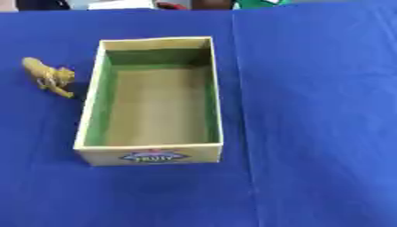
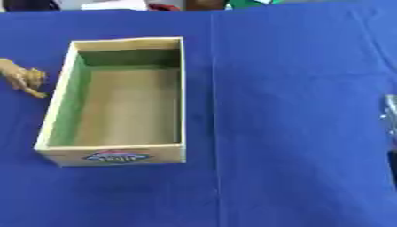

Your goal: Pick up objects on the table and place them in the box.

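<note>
An open cardboard box stands left of the table's middle. It has green inner walls, a bare tan floor and a blue label on its near side, and nothing lies in it. A small tan toy lion stands on the blue cloth just left of the box's far left corner, close to the wall. At the right edge of the right eye view a blurred silver and black piece of my right hand juts in, far from the box. My left hand shows in neither view.
A blue cloth covers the whole table, with a seam running down just right of the box. Some white, red and green things lie beyond the far edge.
</note>
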{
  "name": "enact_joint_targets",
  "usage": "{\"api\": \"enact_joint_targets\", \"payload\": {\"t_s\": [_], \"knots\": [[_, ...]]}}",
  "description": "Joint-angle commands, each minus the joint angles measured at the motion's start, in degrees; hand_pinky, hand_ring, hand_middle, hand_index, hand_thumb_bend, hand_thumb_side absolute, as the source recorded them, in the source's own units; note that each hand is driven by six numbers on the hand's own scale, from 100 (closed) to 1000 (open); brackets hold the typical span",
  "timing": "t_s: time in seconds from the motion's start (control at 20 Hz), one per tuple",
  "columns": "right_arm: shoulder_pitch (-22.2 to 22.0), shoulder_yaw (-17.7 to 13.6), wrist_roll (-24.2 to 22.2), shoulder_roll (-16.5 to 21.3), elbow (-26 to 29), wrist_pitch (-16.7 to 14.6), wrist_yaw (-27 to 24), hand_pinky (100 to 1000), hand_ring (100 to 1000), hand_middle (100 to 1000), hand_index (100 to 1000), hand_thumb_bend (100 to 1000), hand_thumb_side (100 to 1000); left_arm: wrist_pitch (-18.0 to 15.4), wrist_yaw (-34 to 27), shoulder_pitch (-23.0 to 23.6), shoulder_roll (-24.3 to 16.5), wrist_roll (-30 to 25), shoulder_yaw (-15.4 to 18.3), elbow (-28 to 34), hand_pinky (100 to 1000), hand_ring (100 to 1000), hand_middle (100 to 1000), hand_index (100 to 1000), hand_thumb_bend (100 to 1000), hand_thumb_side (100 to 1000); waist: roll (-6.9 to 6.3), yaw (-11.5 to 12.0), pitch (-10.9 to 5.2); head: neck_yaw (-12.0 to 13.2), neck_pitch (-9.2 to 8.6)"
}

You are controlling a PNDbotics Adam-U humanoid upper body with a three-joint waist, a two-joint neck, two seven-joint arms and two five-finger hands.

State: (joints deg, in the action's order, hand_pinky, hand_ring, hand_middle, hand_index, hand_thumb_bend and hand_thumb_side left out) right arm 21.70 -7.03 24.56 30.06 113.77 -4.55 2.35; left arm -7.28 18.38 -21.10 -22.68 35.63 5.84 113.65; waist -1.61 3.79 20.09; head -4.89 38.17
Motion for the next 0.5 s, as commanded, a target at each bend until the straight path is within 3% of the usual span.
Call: {"api": "enact_joint_targets", "payload": {"t_s": [0.05, 0.5], "knots": [[0.75, -0.36, -0.02, 1.03, 0.82, 0.0, -0.2, 806, 688, 769, 859, 100, 961, -0.16, -0.13, -0.12, -0.93, 0.12, 0.7, 0.94, 504, 603, 595, 735, 100, 646, 0.15, -0.03, -1.26, 0.12, 0.04], [0.85, -0.24, -0.23, 1.14, 0.82, -0.02, -0.26, 806, 689, 768, 858, 100, 961, 0.09, -0.06, -0.2, -1.3, -0.33, 0.61, 0.94, 506, 604, 597, 737, 100, 651, 0.13, 0.32, -1.93, 0.93, 2.4]]}}
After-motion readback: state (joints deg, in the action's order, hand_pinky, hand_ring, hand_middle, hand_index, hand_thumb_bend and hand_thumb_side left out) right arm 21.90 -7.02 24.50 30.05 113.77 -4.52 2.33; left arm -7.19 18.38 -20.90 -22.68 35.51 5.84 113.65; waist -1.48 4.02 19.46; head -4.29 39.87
